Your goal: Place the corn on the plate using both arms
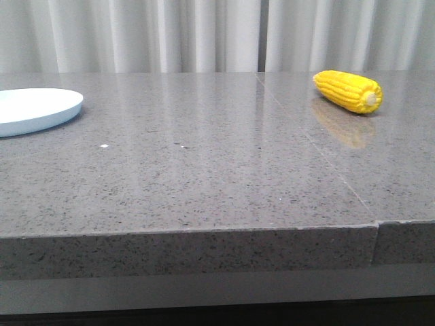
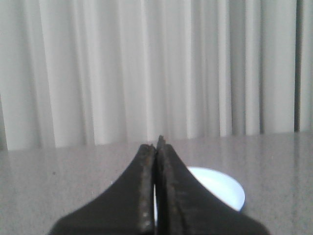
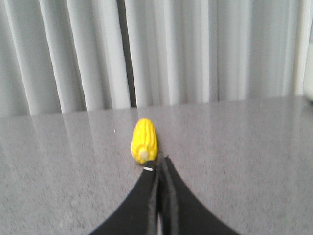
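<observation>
The yellow corn lies on its side at the far right of the grey table, pale cut end toward me. The pale blue-white plate sits at the far left, partly cut off by the frame edge. Neither gripper shows in the front view. In the left wrist view my left gripper is shut and empty, with the plate on the table beyond it, partly hidden by the fingers. In the right wrist view my right gripper is shut and empty, with the corn lying just beyond its tips.
The grey stone table has a seam running from the back middle to the front right, and a front edge close to the camera. Pale curtains hang behind the table. A small white speck lies on the left part.
</observation>
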`<state>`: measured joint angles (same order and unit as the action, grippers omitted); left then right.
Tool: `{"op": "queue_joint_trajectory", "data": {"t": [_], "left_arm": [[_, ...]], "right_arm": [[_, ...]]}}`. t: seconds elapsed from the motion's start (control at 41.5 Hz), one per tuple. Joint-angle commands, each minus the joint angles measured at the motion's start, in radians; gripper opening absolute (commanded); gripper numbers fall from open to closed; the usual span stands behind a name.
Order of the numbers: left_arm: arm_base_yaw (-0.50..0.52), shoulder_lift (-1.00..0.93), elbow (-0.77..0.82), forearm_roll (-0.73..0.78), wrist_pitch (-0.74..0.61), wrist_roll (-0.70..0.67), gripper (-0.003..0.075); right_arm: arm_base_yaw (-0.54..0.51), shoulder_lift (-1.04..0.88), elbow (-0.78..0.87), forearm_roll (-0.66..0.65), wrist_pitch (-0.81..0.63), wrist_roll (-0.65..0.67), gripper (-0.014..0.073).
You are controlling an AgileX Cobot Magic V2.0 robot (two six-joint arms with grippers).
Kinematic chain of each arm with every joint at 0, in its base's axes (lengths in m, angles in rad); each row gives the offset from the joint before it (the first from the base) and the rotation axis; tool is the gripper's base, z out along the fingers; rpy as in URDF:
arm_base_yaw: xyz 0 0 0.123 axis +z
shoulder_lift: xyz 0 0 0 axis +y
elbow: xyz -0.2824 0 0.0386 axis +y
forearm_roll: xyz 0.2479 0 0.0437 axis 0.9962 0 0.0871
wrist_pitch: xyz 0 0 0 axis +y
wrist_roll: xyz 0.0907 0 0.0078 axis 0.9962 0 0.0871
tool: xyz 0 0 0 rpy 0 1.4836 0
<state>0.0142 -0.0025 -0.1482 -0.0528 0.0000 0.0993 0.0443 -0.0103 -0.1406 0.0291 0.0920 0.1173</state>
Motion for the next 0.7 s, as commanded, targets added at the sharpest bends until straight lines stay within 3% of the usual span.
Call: {"op": "queue_joint_trajectory", "data": {"t": [0.0, 0.386, 0.675], "left_arm": [[-0.008, 0.008, -0.140, -0.009, -0.013, -0.012, -0.0020], [-0.008, 0.343, -0.601, -0.002, 0.390, 0.001, -0.0020], [-0.008, 0.555, -0.628, -0.002, 0.513, 0.001, -0.0020]], "right_arm": [[-0.002, 0.020, -0.137, -0.029, 0.019, -0.006, -0.0068], [-0.002, 0.371, -0.560, -0.065, 0.330, -0.006, -0.0068], [-0.002, 0.601, -0.610, -0.065, 0.386, -0.006, -0.0068]]}}
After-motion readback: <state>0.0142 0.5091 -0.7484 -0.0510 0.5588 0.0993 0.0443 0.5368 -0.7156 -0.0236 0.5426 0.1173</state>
